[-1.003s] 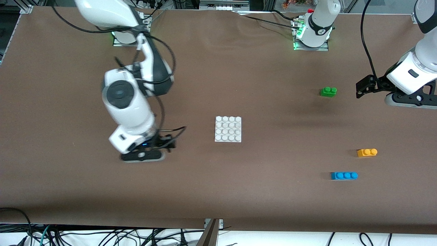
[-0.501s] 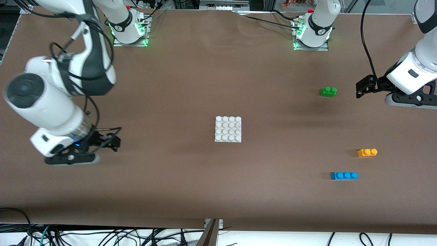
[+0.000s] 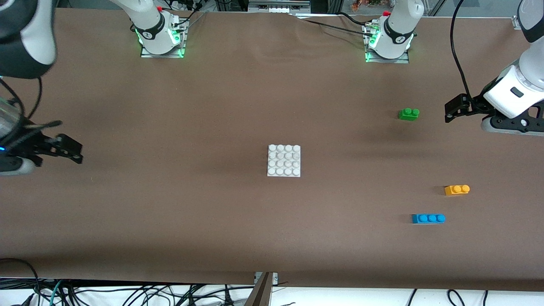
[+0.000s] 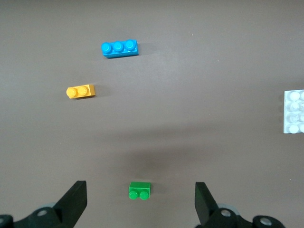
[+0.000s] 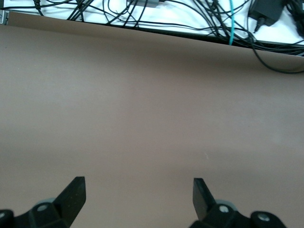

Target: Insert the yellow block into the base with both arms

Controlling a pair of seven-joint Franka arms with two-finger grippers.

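The yellow block (image 3: 457,189) lies on the table toward the left arm's end, beside the blue brick; it also shows in the left wrist view (image 4: 80,91). The white base (image 3: 284,160) sits mid-table, and its edge shows in the left wrist view (image 4: 294,111). My left gripper (image 3: 452,111) is open and empty in the air, over the table beside the green brick (image 3: 409,114). In the left wrist view (image 4: 140,204) that brick (image 4: 140,190) shows between the fingers, below them. My right gripper (image 3: 68,149) is open and empty over bare table at the right arm's end (image 5: 137,199).
A blue three-stud brick (image 3: 428,218) lies nearer the front camera than the yellow block and shows in the left wrist view (image 4: 119,48). The table's front edge with a tangle of cables (image 5: 190,19) shows in the right wrist view.
My right arm has swung away from the base to the right arm's end of the table, gripper still empty. The left arm has barely moved. The bricks and base have not moved.
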